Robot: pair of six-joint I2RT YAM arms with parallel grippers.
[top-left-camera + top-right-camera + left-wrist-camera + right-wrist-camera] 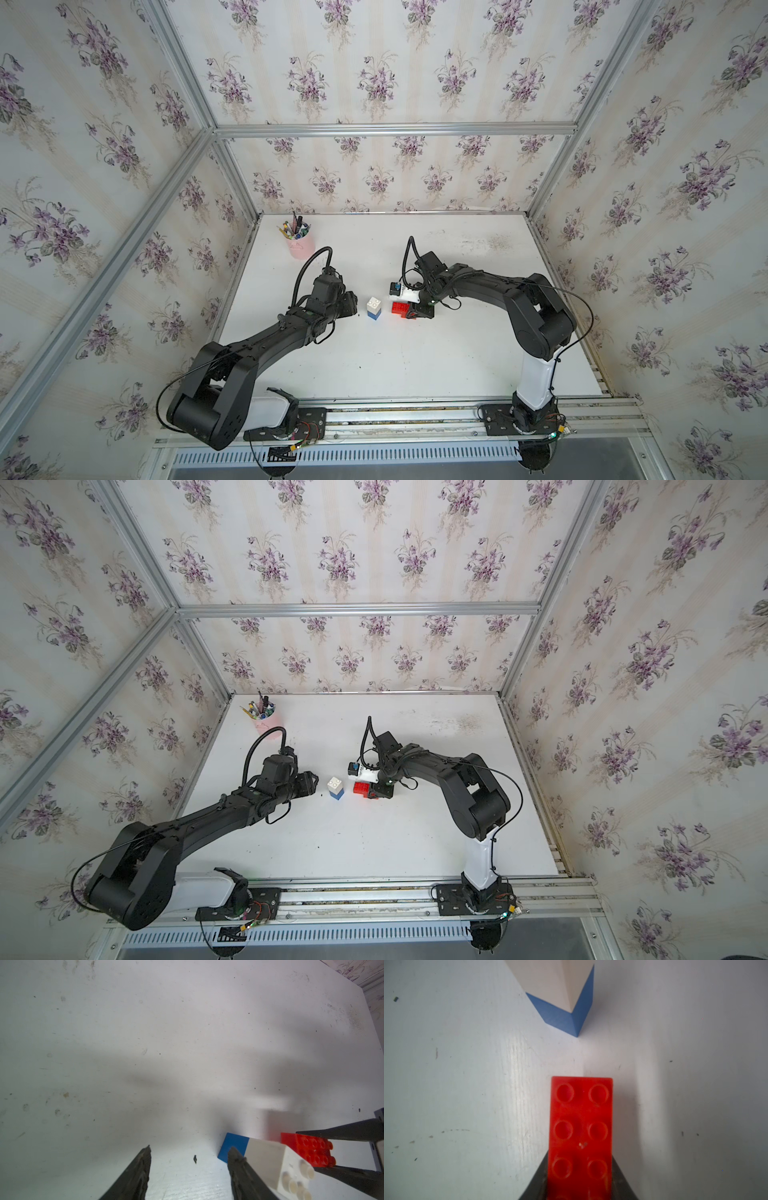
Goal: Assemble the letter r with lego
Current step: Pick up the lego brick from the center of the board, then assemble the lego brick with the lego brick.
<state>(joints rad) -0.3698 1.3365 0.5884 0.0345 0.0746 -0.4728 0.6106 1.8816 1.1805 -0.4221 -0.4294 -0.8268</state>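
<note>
Red plastic fills the gap of the right gripper [580,1155]: the long red brick [581,1105] lies studs-up, and the 2 dark fingers [536,1180] close against its long sides at the end nearest the wrist. Most of the brick juts out ahead of the fingertips. Whether it rests on the white table [415,365] or hangs just above it cannot be told.

Ahead of the brick's free end, near but apart, the white brick [374,304] stands stacked on the blue brick [374,316]. This upright 2-brick column sits on the table between the 2 arms in both top views, its 4 studs facing up.

The left gripper [190,1148] hovers low beside the column. Its jaws are part open and hold nothing, with only bare table and a dark speck between them. The column lies just outside the finger [239,1169] nearer the right arm, not within the gap.

A pink cup of pens [300,245] stands well apart at the table's far edge
</note>
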